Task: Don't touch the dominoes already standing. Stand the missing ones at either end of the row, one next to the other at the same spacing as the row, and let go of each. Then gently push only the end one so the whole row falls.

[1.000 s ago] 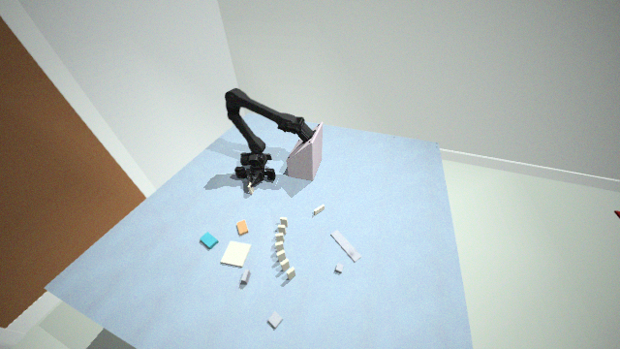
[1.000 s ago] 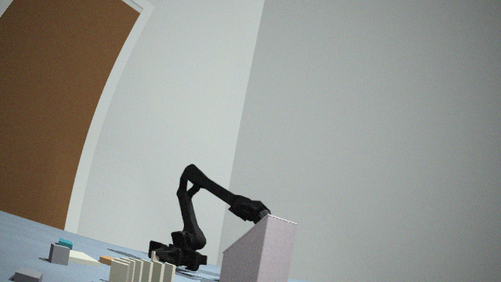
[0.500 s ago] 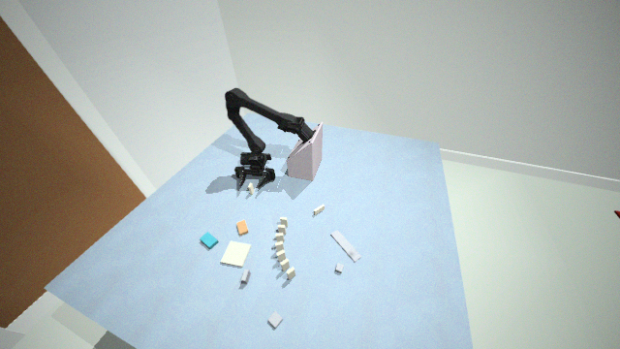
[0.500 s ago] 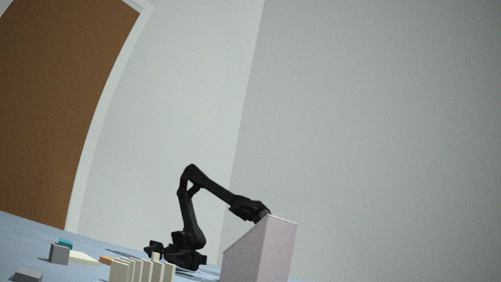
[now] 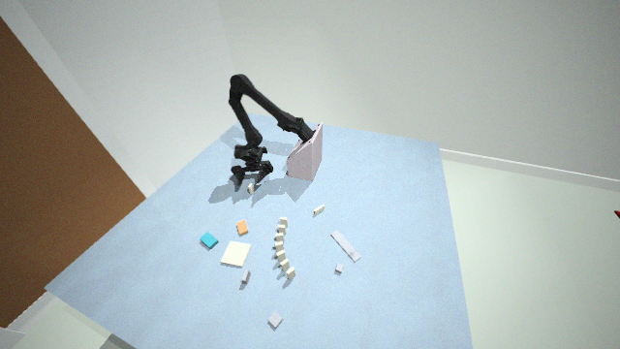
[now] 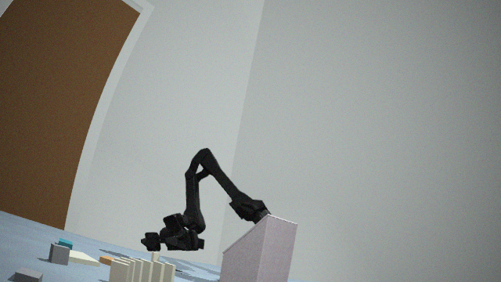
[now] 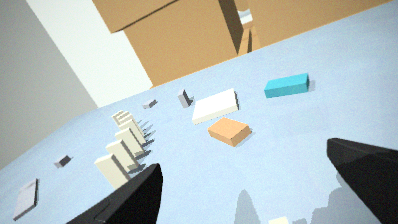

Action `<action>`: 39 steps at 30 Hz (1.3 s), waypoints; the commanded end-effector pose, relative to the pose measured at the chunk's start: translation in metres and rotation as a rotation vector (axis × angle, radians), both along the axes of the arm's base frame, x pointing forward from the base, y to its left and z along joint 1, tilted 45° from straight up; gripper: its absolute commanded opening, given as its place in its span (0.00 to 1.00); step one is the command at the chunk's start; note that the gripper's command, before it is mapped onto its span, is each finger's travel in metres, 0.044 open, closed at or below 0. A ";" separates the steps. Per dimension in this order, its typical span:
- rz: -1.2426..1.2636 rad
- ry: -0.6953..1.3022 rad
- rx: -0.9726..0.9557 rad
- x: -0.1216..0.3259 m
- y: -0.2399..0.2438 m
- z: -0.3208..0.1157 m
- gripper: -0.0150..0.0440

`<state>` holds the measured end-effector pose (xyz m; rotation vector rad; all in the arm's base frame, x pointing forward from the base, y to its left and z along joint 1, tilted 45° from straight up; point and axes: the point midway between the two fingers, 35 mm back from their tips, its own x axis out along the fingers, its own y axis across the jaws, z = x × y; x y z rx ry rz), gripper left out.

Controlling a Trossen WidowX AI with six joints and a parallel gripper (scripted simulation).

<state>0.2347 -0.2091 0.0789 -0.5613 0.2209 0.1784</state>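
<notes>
A curved row of several cream dominoes (image 5: 279,245) (image 6: 147,270) (image 7: 111,171) stands upright. A separate cream domino (image 5: 251,188) (image 6: 155,257) (image 7: 279,220) stands upright near the arm, off the row's near end; only its top edge shows in the wrist view. My gripper (image 5: 248,185) (image 7: 242,159) is wide open above and around this domino, with nothing held; it also shows in the exterior view, where its fingertips are hard to tell apart. Another cream domino (image 5: 319,209) lies on its side to the right of the row's near end.
Left of the row are an orange block (image 5: 242,227) (image 7: 229,131), a teal block (image 5: 209,240) (image 7: 287,86), a cream slab (image 5: 235,254) (image 7: 216,106) and a grey block (image 5: 245,276). Right are a long grey strip (image 5: 346,245) and a small grey block (image 5: 339,268). A grey block (image 5: 275,320) lies beyond the far end.
</notes>
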 end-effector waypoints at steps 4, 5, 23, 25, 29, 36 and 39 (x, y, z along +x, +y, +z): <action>-0.182 0.253 0.250 0.048 0.004 0.004 1.00; -0.205 0.275 0.276 0.051 0.006 0.003 1.00; -1.091 0.589 0.685 0.057 0.042 0.002 1.00; -1.222 0.534 0.720 0.052 0.041 0.007 1.00; -1.511 0.418 0.736 0.031 0.038 0.017 1.00; -1.770 0.192 0.694 0.008 0.035 0.038 1.00; -1.770 0.192 0.694 0.008 0.035 0.038 1.00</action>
